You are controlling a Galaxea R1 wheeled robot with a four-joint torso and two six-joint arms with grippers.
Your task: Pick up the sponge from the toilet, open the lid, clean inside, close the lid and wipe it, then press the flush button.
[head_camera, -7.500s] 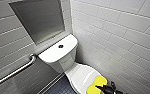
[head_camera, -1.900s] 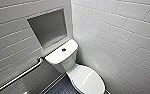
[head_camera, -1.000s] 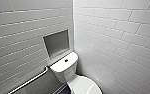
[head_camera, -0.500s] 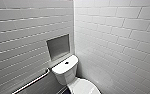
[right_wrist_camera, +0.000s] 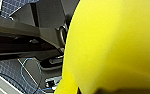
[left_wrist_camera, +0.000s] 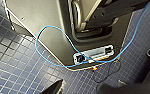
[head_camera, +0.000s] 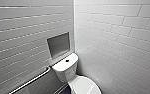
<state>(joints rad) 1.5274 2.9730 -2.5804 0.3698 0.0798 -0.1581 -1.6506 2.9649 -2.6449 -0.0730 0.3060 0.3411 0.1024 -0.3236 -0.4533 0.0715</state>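
The head camera has swung upward over the last seconds: the toilet (head_camera: 66,68) has slid down to the bottom of the head view, though it has not itself moved. The sponge (right_wrist_camera: 111,42) is off the toilet, hanging right before the right wrist camera with the robot's base and the blue floor (left_wrist_camera: 13,62) behind it. I judge the right gripper (right_wrist_camera: 103,90) is clenched on it, though its fingers are hard to make out. So the pick-up looks done. The lid (head_camera: 84,86) lies shut and is cut off in front. The flush button (head_camera: 67,60) sits on the tank top, below a wall niche (head_camera: 58,45). The left gripper (left_wrist_camera: 88,88) is released
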